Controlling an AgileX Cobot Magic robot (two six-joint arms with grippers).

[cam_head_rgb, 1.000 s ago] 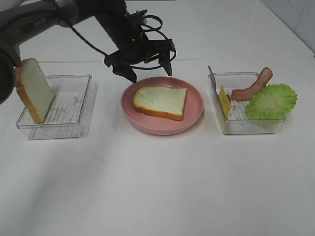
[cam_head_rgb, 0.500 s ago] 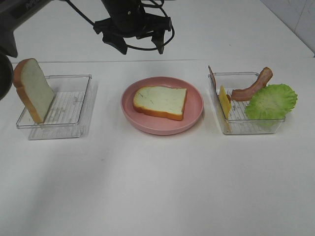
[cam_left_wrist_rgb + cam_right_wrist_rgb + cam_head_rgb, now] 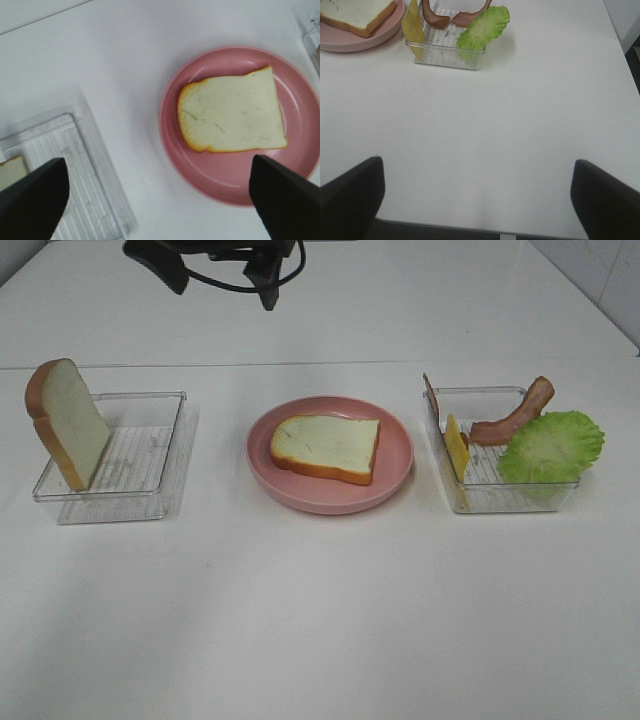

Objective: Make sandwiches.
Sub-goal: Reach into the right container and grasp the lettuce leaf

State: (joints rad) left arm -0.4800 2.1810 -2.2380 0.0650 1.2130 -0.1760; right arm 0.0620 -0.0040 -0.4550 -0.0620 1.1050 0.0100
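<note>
My left hand (image 3: 221, 280) hangs open and empty by the bench's far edge. One bread slice (image 3: 326, 447) lies flat on the pink plate (image 3: 395, 480) mid-bench. Base laid, I judge: next my right hand (image 3: 477, 200), open and seemingly off the right edge, should fetch the lettuce (image 3: 551, 446) from its tray (image 3: 510, 498).

Place: I take this for a robot lab or test room, not a lived-in kitchen.
Table: I work over one plain white table (image 3: 320, 620).
Layout: a left clear tray (image 3: 150, 400), a pink plate (image 3: 395, 475) and a right clear tray (image 3: 480, 502) stand in a neat row.
Food: bread slice (image 3: 326, 448) and lettuce (image 3: 552, 448) are set out singly.
Machine: my black cabled left pincer (image 3: 222, 288) hangs above.
Backdrop: a pale tiled surface (image 3: 605, 275) lies beyond the table.
</note>
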